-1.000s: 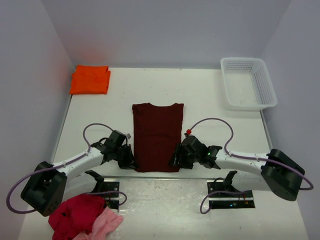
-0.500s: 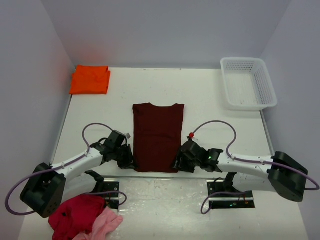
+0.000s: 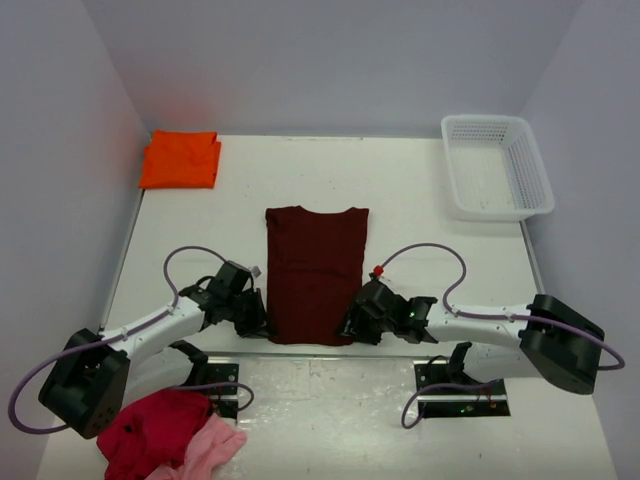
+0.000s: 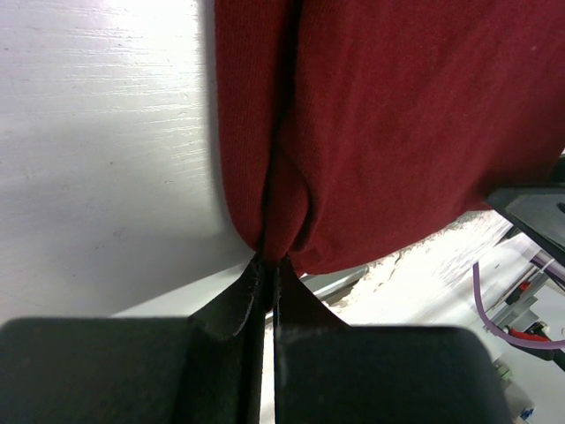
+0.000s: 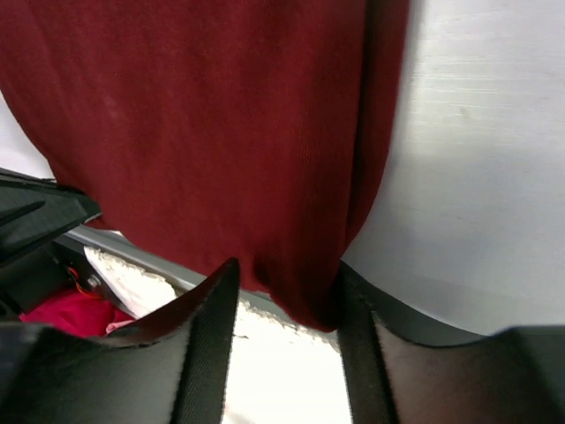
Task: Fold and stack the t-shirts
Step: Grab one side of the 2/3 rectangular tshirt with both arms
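Note:
The maroon t-shirt (image 3: 315, 270) lies on the table as a long narrow strip, collar at the far end. My left gripper (image 3: 258, 322) is shut on its near left corner; in the left wrist view the cloth (image 4: 397, 132) bunches into the closed fingertips (image 4: 269, 265). My right gripper (image 3: 352, 328) stands open at the near right corner. In the right wrist view the hem (image 5: 221, 132) hangs between the two fingers (image 5: 287, 283), touching the right one. The orange t-shirt (image 3: 181, 159) rests folded at the far left corner.
A white mesh basket (image 3: 497, 165) sits at the far right. A crimson garment (image 3: 150, 425) and a pink one (image 3: 215, 448) lie heaped below the table edge at the near left, beside the left arm's base.
The right gripper has edged left onto the shirt's near right corner and its fingers have narrowed. The left gripper has kept its hold and place.

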`<act>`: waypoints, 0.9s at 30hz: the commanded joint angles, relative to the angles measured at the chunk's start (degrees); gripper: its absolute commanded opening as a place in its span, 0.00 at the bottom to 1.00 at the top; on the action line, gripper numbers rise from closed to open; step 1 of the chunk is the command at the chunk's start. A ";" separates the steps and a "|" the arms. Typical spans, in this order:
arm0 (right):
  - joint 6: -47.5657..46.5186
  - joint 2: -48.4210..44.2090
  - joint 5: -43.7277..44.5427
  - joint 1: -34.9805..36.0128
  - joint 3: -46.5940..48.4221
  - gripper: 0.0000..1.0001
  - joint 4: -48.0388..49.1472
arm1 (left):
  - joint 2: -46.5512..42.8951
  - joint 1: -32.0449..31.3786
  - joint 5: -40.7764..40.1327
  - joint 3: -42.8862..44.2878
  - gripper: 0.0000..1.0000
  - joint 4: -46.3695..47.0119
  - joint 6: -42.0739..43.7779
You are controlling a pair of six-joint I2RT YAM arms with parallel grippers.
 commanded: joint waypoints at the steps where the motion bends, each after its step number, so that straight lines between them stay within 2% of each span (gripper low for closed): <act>1: 1.65 4.47 3.33 1.21 -2.17 0.46 -5.46 | -1.62 0.16 0.77 0.34 0.00 -0.45 1.64; 4: 2.98 4.47 4.12 2.26 -1.64 0.33 -6.16 | -1.97 0.07 0.59 0.51 0.00 -1.06 1.81; 6: 3.77 4.56 5.96 3.58 -0.76 0.14 -8.79 | -1.89 0.07 0.59 0.69 0.00 -1.15 1.90; 8: 4.39 4.74 6.50 4.28 -0.06 0.02 -9.33 | -1.62 0.07 0.68 1.04 0.00 -1.06 1.99; 9: 4.30 4.82 6.50 4.46 -0.06 0.00 -9.24 | -1.53 0.07 0.50 1.04 0.00 -1.06 1.99; 13: 4.75 4.48 8.42 4.73 0.47 0.00 -10.64 | -2.32 0.16 0.59 0.78 0.00 -1.50 1.99; 17: 0.97 4.21 9.31 4.81 3.80 0.00 -15.29 | -5.48 0.07 0.77 0.60 0.00 -3.69 1.46; 24: -3.78 1.49 10.72 4.81 8.64 0.00 -24.34 | -13.39 -0.19 1.38 5.51 0.00 -10.55 0.14; 27: -4.13 0.61 9.84 4.81 9.09 0.00 -24.80 | -15.32 -0.28 1.56 6.57 0.00 -12.75 -0.12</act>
